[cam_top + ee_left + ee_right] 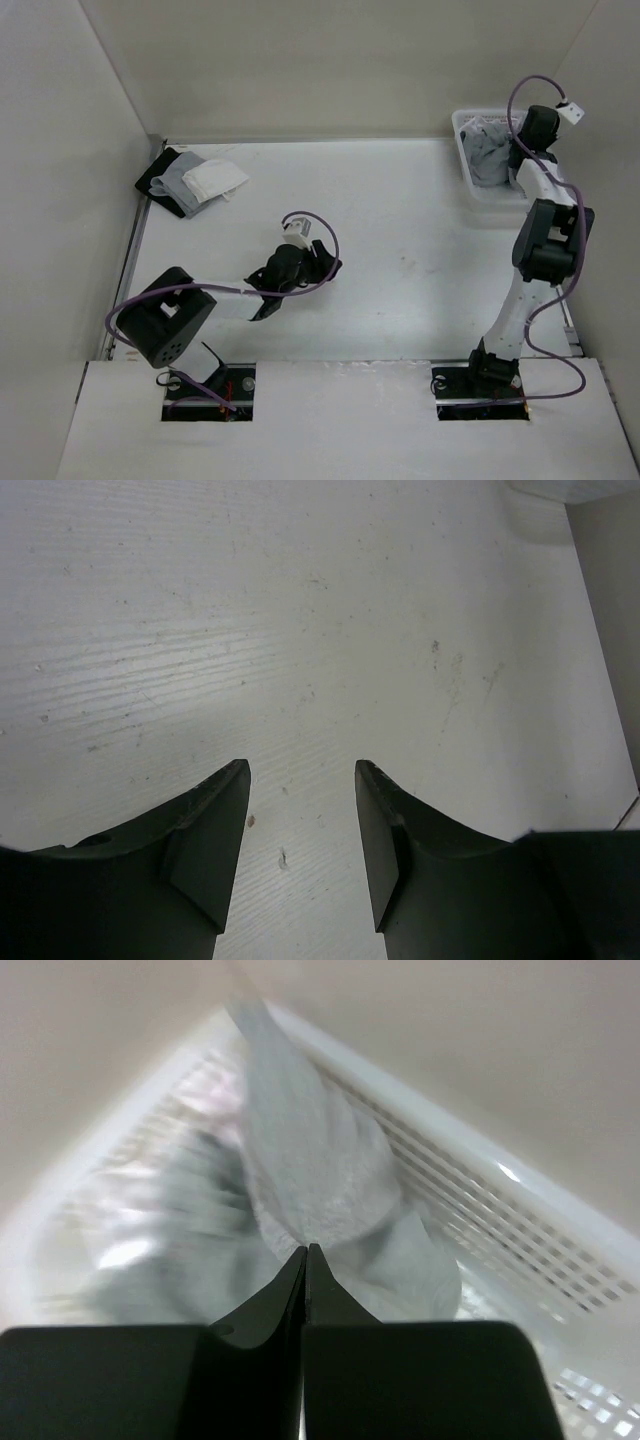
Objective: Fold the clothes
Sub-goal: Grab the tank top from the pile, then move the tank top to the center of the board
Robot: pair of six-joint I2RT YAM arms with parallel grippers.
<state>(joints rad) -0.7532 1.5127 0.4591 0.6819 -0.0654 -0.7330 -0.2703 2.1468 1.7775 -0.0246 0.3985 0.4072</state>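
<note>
The clothes, grey and whitish pieces, lie bunched in a white slatted basket (pixel 466 124) at the back right of the table. My right gripper (pixel 306 1248) reaches down into the basket and is shut on a fold of grey cloth (pixel 310 1175), which rises in a ridge from the fingertips. In the top view the right wrist (pixel 538 128) hides the jaws. Over the middle of the table my left gripper (pixel 328 263) is open, with only bare tabletop between its fingers (pixel 215 820).
A small pile of black, grey and white cloth (pixel 196 180) lies at the back left corner. Walls close in the table at the left, back and right. The basket wall (pixel 480 1195) runs close along the right side of my right gripper.
</note>
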